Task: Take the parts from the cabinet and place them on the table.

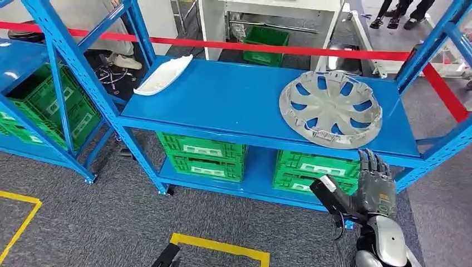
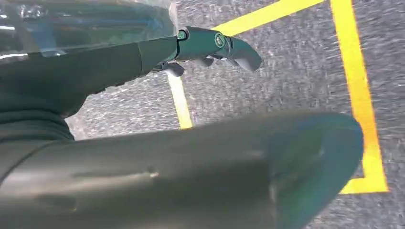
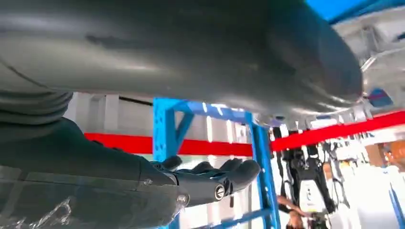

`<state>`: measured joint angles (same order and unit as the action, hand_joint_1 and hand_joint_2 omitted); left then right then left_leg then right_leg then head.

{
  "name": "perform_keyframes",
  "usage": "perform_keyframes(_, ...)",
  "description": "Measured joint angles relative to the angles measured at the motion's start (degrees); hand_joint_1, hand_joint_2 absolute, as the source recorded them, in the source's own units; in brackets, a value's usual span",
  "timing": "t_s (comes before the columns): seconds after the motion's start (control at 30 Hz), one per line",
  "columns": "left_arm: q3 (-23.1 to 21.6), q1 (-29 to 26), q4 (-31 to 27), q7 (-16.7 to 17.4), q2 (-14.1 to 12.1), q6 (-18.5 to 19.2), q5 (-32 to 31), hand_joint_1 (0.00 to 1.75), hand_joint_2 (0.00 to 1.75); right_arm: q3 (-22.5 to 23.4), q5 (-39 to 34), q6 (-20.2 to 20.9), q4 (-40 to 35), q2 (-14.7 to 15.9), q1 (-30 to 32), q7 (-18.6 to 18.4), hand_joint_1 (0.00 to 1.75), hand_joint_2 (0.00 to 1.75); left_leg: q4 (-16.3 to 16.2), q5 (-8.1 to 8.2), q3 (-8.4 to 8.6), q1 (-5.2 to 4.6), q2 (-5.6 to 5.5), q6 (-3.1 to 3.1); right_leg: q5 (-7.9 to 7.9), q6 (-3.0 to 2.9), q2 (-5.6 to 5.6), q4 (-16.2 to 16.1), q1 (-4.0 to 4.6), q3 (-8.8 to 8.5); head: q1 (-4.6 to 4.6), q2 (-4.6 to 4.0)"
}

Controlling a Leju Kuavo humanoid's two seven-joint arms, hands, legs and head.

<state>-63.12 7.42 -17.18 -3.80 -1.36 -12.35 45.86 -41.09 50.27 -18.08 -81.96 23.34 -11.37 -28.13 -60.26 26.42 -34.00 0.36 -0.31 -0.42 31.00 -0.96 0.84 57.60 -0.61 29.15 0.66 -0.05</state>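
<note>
— Right hand [image 1: 374,186]? 
— Fingers spread, holding nothing, just in front of the shelf's [image 1: 234,105] front edge.
— Parts?
— Grey hubcap [image 1: 330,108] by the right edge, white part [image 1: 163,75] at the back-left corner.
— Left hand [image 2: 210,45]?
— Hangs over the floor, fingers straight, empty.

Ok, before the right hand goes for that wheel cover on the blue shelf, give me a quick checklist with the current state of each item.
1. Wheel cover lies flat on the blue shelf, near its front edge: ok.
2. Right hand holds nothing, fingers apart: ok.
3. Right hand is in front of and slightly above the shelf edge, not yet touching the cover: ok.
4. Nothing lies on the cover: ok.
5. White part sits well clear at the shelf's far left: ok.
6. Left hand hangs over the floor, open: ok.
</note>
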Motion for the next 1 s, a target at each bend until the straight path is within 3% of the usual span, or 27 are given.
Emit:
perform_keyframes(0.03, 0.0, 0.1, 0.0, 0.0, 0.0, 0.0, 0.0, 0.00, 0.00, 0.1, 0.0, 0.0, 0.0, 0.0, 0.0, -0.1, 0.00, 0.00, 1.1, 1.17, 0.37, -0.01, 0.02, 0.44, -0.06, 0.21, -0.06, 0.0, 0.00, 0.41, 0.09, 0.00)
perform_keyframes(0.1, 0.0, -0.1, 0.0, 0.0, 0.0, 0.0, 0.1, 0.00, 0.00, 0.3, 0.0, -0.1, 0.0, 0.0, 0.1, -0.2, 0.00, 0.00, 1.3, 1.31, 0.03, -0.04, -0.03, 1.09, -0.06, 0.85, -0.21, -0.4, -0.03, 0.46, 0.09, 0.00)
perform_keyframes(0.13, 0.0, -0.1, 0.0, -0.1, 0.2, 0.0, 0.2, 0.00, 0.00, 0.6, 0.0, -0.2, -0.1, 0.2, 0.1, -0.3, 0.00, 0.00, 1.8, 1.23, 0.49, 0.52, -0.03, 1.47, 0.65, 1.29, -0.28, -0.1, -0.09, 0.49, 0.09, 0.00)
perform_keyframes(0.17, 0.0, -0.1, 0.0, -0.3, 0.1, -0.1, 0.2, 0.00, 0.00, 0.8, 0.0, -0.2, -0.1, 0.3, 0.0, -0.4, 0.00, 0.00, 2.0, 1.39, 0.76, 0.46, -0.07, 1.75, 1.24, 1.49, -0.50, 1.8, -0.06, 1.31, -0.26, 0.00)
perform_keyframes(0.2, 0.0, 0.1, 0.0, -0.3, 0.1, -0.2, 0.2, 0.00, 0.00, 0.9, 0.0, -0.2, -0.1, 0.5, 0.0, -0.5, 0.00, 0.00, 2.0, 1.58, 0.91, 0.46, -0.07, 2.18, 2.82, 1.61, -0.49, 5.8, -0.11, 3.58, -0.57, 0.00)
perform_keyframes(0.27, 0.0, 0.0, 0.0, -0.3, 0.2, -0.2, 0.2, 0.00, 0.00, 1.0, 0.0, -0.2, -0.1, 0.7, 0.3, -0.7, 0.00, 0.00, 2.0, 2.06, 1.31, 0.38, -0.07, 2.42, 5.71, 1.82, -0.50, 15.2, -0.13, 9.44, -0.70, 0.00)
perform_keyframes(0.3, 0.0, -0.1, 0.0, -0.3, 0.2, -0.2, 0.2, 0.00, 0.00, 1.0, 0.0, -0.2, -0.1, 0.7, 0.5, -0.8, 0.00, 0.00, 2.0, 2.36, 1.62, 0.33, -0.07, 2.45, 5.76, 1.84, -0.50, 18.0, -0.13, 11.67, -0.74, 0.00)
perform_keyframes(0.33, 0.0, -0.2, 0.0, -0.3, 0.2, -0.1, 0.2, 0.00, 0.00, 1.0, 0.0, -0.2, -0.1, 0.8, 0.6, -0.8, 0.00, 0.00, 2.0, 2.73, 2.12, 0.30, -0.08, 2.40, 4.38, 1.77, -0.50, 18.2, -0.13, 12.76, -0.74, 0.00)
perform_keyframes(0.37, 0.0, -0.3, 0.0, -0.3, 0.3, -0.1, 0.2, 0.00, 0.00, 1.0, 0.0, -0.2, -0.1, 0.9, 0.7, -0.9, 0.00, 0.00, 2.0, 3.19, 2.79, 0.26, -0.11, 2.34, 1.45, 1.62, -0.50, 15.8, -0.10, 12.45, -0.74, 0.00)
perform_keyframes(0.43, 0.0, -0.2, 0.0, -0.3, 0.3, -0.1, 0.2, 0.00, 0.00, 1.2, 0.1, -0.2, -0.1, 1.0, 0.7, -0.9, 0.00, 0.00, 2.0, 4.20, 4.41, 0.19, -0.17, 2.11, -5.73, 0.90, -0.52, 6.2, 0.02, 9.22, -0.85, 0.00)
perform_keyframes(0.47, 0.0, -0.2, 0.0, -0.3, 0.4, 0.0, 0.2, 0.00, 0.00, 1.2, 0.1, -0.2, -0.1, 1.2, 0.7, -0.9, 0.00, 0.00, 2.2, 4.67, 4.26, 0.28, -0.18, 1.91, -6.71, 0.36, -0.59, 3.3, 0.26, 8.00, -0.92, 0.00)
perform_keyframes(0.5, 0.0, 0.0, 0.0, -0.3, 0.4, 0.0, 0.3, 0.00, 0.00, 1.2, 0.1, -0.2, -0.1, 1.2, 0.7, -1.0, 0.00, 0.00, 2.0, 5.04, 4.39, -0.24, -0.31, 1.43, -6.19, 0.23, -0.69, 2.3, 0.53, 7.45, -0.90, 0.00)
perform_keyframes(0.53, 0.0, 0.0, 0.0, -0.3, 0.5, 0.0, 0.3, 0.00, 0.00, 1.3, 0.2, -0.2, -0.2, 1.4, 0.6, -1.0, 0.00, 0.00, 2.1, 5.09, 4.25, 0.02, -0.26, 1.13, -4.97, 0.14, -0.67, 1.4, 0.58, 6.98, -1.11, 0.00)
perform_keyframes(0.6, 0.0, -0.1, 0.0, -0.3, 0.5, 0.0, 0.3, 0.00, 0.00, 1.4, 0.2, -0.2, -0.3, 1.5, 0.8, -1.0, 0.00, 0.00, 2.8, 5.24, 4.74, 0.10, -0.15, 0.48, -4.74, -0.30, -0.43, 1.1, 0.70, 6.89, -1.05, 0.00)
perform_keyframes(0.63, 0.0, 0.0, 0.0, -0.3, 0.5, 0.0, 0.3, 0.00, 0.00, 1.4, 0.2, -0.2, -0.5, 1.5, 0.8, -1.0, 0.00, 0.00, 2.8, 5.67, 5.14, 0.05, -0.09, 0.07, -4.86, -0.62, -0.43, 0.5, 0.07, 6.20, -0.98, 0.00)
perform_keyframes(0.67, 0.0, 0.0, 0.0, -0.4, 0.5, 0.0, 0.2, 0.00, 0.00, 1.4, 0.2, -0.3, -0.6, 1.5, 0.7, -1.1, 0.00, 0.00, 1.6, 6.13, 5.13, 0.07, 0.01, -0.26, -4.72, -0.87, -0.44, 0.1, 0.01, 5.56, -0.90, 0.00)
perform_keyframes(0.7, 0.0, 0.2, 0.0, -0.4, 0.5, 0.0, 0.3, 0.00, 0.00, 1.4, 0.2, -0.3, -0.6, 1.5, 0.7, -1.1, 0.00, 0.00, -1.4, 7.64, 3.65, 0.11, 0.01, -0.46, -4.50, -1.21, -0.55, -0.1, -0.06, 5.03, -0.57, 0.00)
perform_keyframes(0.77, 0.0, 0.2, 0.0, -0.4, 0.5, 0.0, 0.3, 0.00, 0.00, 1.3, 0.2, -0.3, -0.6, 1.5, 0.8, -1.1, 0.00, 0.00, -10.9, 11.25, -1.67, 0.31, 0.01, -0.88, -3.83, -1.42, -0.59, -0.1, -0.07, 4.24, -0.33, 0.00)
perform_keyframes(0.8, 0.0, 0.0, 0.0, -0.3, 0.5, 0.0, 0.3, 0.00, 0.00, 1.3, 0.2, -0.3, -0.6, 1.5, 0.9, -1.1, 0.00, 0.00, -14.3, 11.75, -4.00, 0.34, 0.01, -1.01, -3.43, -1.43, -0.54, -0.1, -0.05, 3.80, -0.28, 0.00)
perform_keyframes(0.83, 0.0, -0.1, 0.0, -0.3, 0.5, 0.0, 0.3, 0.00, 0.00, 1.3, 0.2, -0.3, -0.6, 1.5, 0.9, -1.1, 0.00, 0.00, -15.2, 11.00, -5.18, 0.34, 0.01, -1.02, -3.04, -1.37, -0.43, -0.1, -0.06, 3.27, -0.26, 0.00)
perform_keyframes(0.87, 0.0, -0.2, 0.0, -0.3, 0.5, 0.0, 0.3, 0.00, 0.00, 1.3, 0.2, -0.3, -0.6, 1.5, 1.0, -1.1, 0.00, 0.00, -13.7, 8.69, -5.12, 0.34, 0.01, -0.98, -2.65, -1.29, -0.35, -0.1, -0.07, 2.69, -0.20, 0.00)
perform_keyframes(0.93, 0.0, -0.1, 0.0, -0.3, 0.4, 0.0, 0.3, 0.00, 0.00, 1.3, 0.2, -0.2, -0.7, 1.5, 1.0, -1.1, 0.00, 0.00, -4.6, 1.47, -2.30, 0.33, 0.01, -0.60, -1.64, -1.00, -0.28, -0.1, -0.08, 1.05, 0.13, 0.00)
perform_keyframes(0.97, 0.0, -0.1, 0.0, -0.3, 0.4, 0.0, 0.3, 0.00, 0.00, 1.3, 0.2, -0.2, -0.7, 1.5, 1.0, -1.1, 0.00, 0.00, 0.0, -1.04, -0.95, 0.30, 0.00, -0.26, -1.06, -0.76, -0.30, -0.1, -0.08, 0.48, 0.24, 0.00)
perform_keyframes(1.0, 0.0, -0.1, 0.0, -0.3, 0.4, 0.0, 0.3, 0.00, 0.00, 1.3, 0.2, -0.2, -0.7, 1.5, 0.9, -1.1, 0.00, 0.00, 0.1, -0.14, -0.58, -0.08, -0.04, 0.04, -0.81, -0.37, -0.31, -0.1, 0.29, 0.30, -0.02, 0.00)
